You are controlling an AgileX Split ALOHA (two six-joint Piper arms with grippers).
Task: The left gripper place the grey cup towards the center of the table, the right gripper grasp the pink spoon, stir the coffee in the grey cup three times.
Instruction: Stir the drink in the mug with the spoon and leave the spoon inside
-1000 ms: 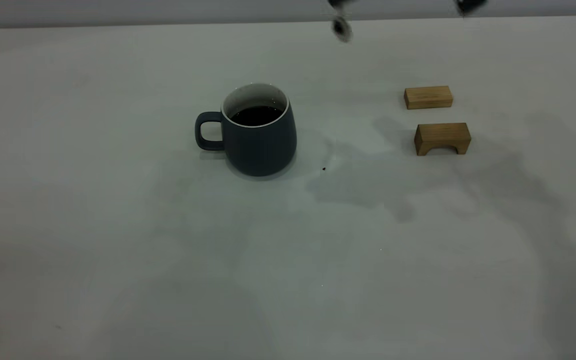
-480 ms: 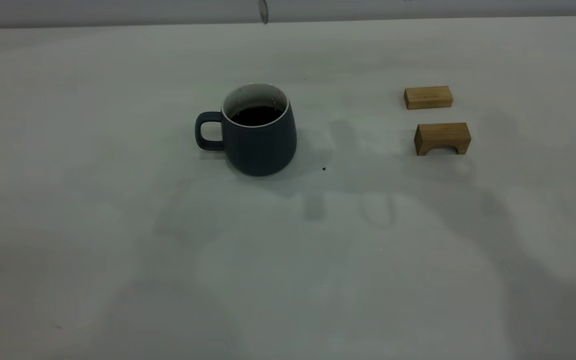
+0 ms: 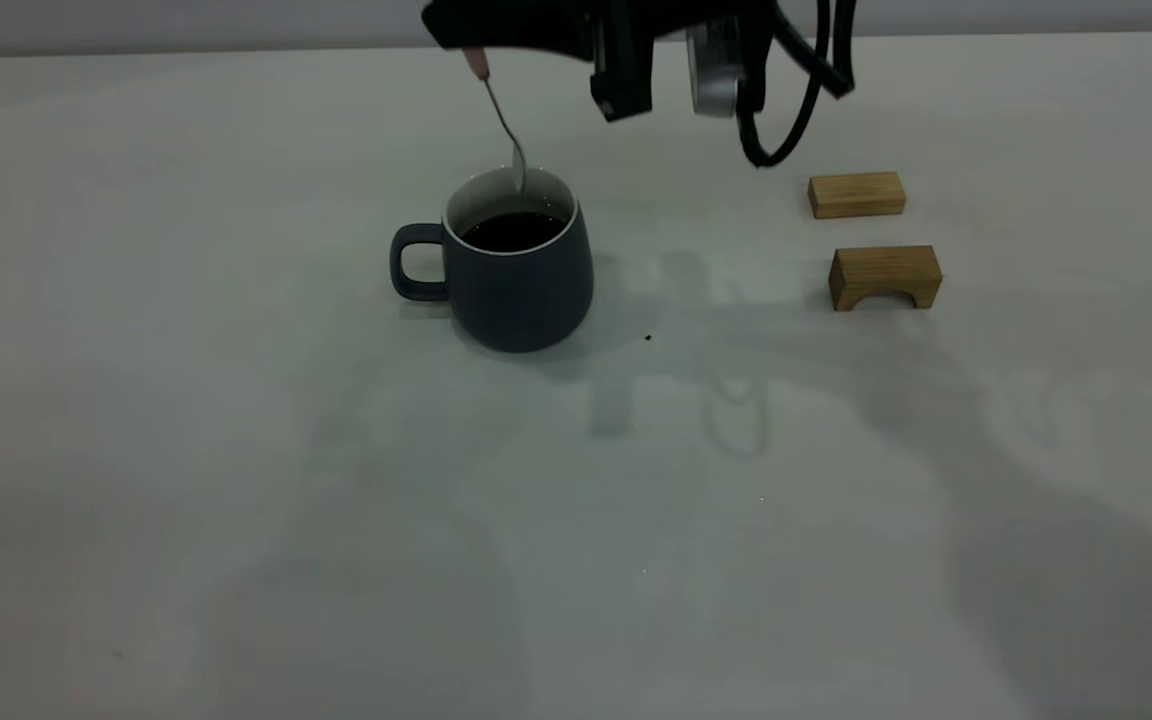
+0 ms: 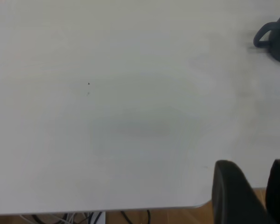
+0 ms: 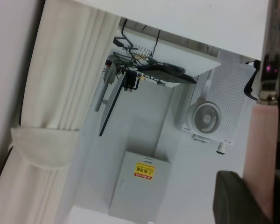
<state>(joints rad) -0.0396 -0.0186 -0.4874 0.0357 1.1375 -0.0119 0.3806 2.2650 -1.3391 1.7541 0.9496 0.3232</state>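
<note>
The grey cup (image 3: 521, 275) stands upright near the middle of the table (image 3: 236, 450), handle toward the left, with dark coffee (image 3: 513, 231) inside. My right gripper (image 3: 464, 38) hangs above the cup, shut on the pink handle of the pink spoon (image 3: 477, 62). The spoon slants down, and its metal bowl sits at the cup's far inner wall, just above the coffee. In the right wrist view the pink spoon (image 5: 263, 149) is pinched in the right gripper (image 5: 261, 191). My left gripper (image 4: 256, 182) is parked off the table's edge, open and empty, far from the grey cup (image 4: 276, 35).
Two tan wooden blocks lie to the right of the cup: a flat block (image 3: 856, 194) and an arched block (image 3: 884, 277). A tiny dark speck (image 3: 647, 338) sits by the cup's base. The arm's black cables (image 3: 786, 120) hang above the blocks.
The right arm has come down into view from the top edge. The spoon, earlier a blur at the top, moved left and now points down into the cup's mouth. The cup stayed put.
</note>
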